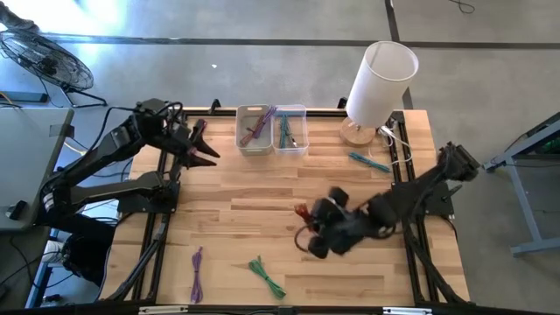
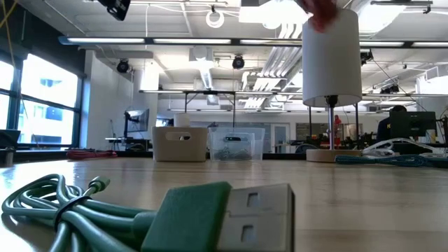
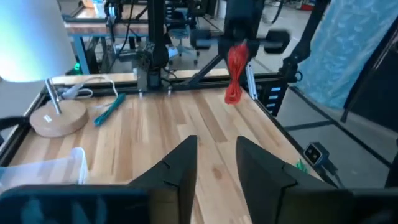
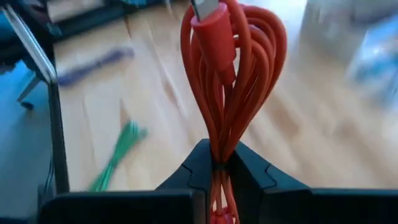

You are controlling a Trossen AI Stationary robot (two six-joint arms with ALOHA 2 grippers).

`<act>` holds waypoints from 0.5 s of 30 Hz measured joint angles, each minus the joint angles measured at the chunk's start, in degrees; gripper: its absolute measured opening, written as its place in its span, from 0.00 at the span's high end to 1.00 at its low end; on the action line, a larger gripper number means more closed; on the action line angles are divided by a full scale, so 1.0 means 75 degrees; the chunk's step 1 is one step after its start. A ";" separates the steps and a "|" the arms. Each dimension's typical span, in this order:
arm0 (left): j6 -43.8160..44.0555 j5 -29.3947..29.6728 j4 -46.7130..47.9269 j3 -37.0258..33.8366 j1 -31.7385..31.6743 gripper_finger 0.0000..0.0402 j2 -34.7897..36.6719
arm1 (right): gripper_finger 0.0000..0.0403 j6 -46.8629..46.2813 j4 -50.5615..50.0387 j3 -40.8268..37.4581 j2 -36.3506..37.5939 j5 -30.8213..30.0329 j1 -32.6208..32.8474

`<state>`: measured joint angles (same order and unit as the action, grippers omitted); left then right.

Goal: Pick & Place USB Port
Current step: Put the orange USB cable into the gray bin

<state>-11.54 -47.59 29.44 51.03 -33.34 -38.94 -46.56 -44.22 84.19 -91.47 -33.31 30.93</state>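
A coiled red USB cable (image 4: 231, 81) is lifted above the middle of the table, with my right gripper (image 4: 217, 167) shut on it; the high view shows the gripper (image 1: 308, 220) and cable (image 1: 301, 212) right of centre. My left gripper (image 3: 215, 167) is open and holds nothing, raised at the table's far left (image 1: 203, 147). A green USB cable (image 1: 267, 278) and a purple one (image 1: 197, 273) lie flat near the front edge. A teal one (image 1: 368, 162) lies by the lamp. Two bins (image 1: 254, 131) (image 1: 291, 131) at the far edge hold cables. My right gripper pinches several strands of the red coil (image 4: 219, 149) between its two fingers, where the bundle is tied. The fingers slant downward. The bundle hangs below the gripper (image 3: 234, 74), clear of the table.
A white lamp (image 1: 378, 80) stands at the far right, its round base (image 3: 59, 118) on the wood. The green cable's plug (image 2: 224, 215) lies close before the low camera. Dark frame rails (image 1: 156, 236) run along both sides. Bare wood (image 1: 236, 201) lies mid-table.
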 joint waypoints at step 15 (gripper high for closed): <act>0.3382 0.0574 -0.3787 0.0003 0.1009 0.49 -0.0660 | 0.95 0.4757 0.2869 0.0803 0.0010 0.1488 -0.1761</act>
<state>13.83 -43.28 1.04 51.05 -25.77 -43.89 -10.89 -22.70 90.21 -91.39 -22.14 17.73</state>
